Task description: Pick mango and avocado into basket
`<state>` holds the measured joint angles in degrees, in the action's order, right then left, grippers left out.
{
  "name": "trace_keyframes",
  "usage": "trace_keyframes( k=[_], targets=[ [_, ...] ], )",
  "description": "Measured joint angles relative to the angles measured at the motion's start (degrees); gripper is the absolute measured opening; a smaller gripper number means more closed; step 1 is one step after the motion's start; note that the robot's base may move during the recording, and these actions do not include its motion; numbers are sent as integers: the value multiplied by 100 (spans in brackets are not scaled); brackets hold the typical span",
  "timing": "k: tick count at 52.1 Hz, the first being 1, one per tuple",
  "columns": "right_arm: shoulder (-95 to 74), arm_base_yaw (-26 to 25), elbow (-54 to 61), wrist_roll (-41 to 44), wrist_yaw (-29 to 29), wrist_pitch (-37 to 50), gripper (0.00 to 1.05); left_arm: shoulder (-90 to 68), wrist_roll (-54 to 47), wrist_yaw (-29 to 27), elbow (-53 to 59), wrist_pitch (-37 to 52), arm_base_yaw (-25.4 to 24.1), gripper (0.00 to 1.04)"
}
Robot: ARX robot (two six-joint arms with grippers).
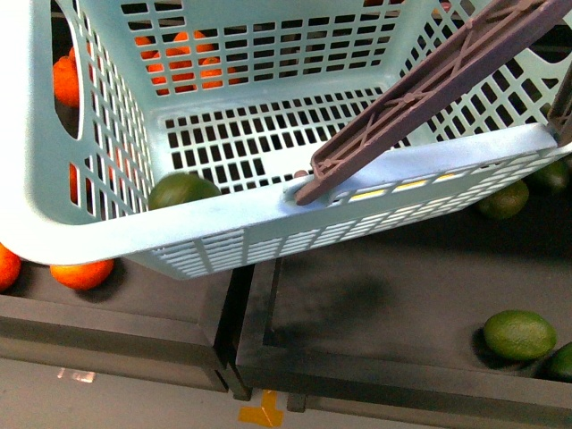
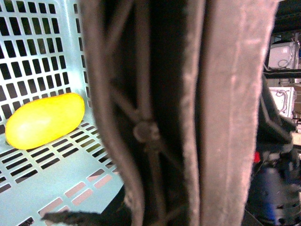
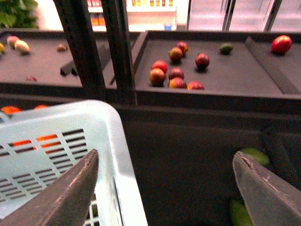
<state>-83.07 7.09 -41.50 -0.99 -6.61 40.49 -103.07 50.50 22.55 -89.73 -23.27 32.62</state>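
The mango (image 2: 44, 120) lies inside the basket (image 1: 54, 223). An avocado (image 1: 518, 335) waits near the basket; the right gripper (image 3: 164, 155), fingers spread wide, should straddle it squarely (left gripper unseen: cannot tell its grip).

Basket (image 1: 223, 219) at 12 o'clock, handle (image 1: 429, 89) across its rim toward 2. Mango (image 2: 44, 120) inside, on basket floor. Oranges (image 1: 80, 273) at 8, beside basket. Avocado (image 1: 519, 334) on surface (image 1: 375, 295) at 4.
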Motion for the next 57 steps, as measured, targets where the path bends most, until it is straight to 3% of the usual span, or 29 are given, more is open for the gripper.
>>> trace_keyframes(
  k=[10,24,33,57],
  targets=[
    [588,-125,975,55,114,527,46,0,28,-2,0,0,0,15],
    [1451,-315,2199,68,284,793,2,0,20,4,0,0,0,15],
    [2173,-686,2883,79,623,767,2,0,15,-7,0,0,-2,15],
    [3985,-697,3775,81,651,-166,2,0,17,-2,0,0,0,15]
  ],
)
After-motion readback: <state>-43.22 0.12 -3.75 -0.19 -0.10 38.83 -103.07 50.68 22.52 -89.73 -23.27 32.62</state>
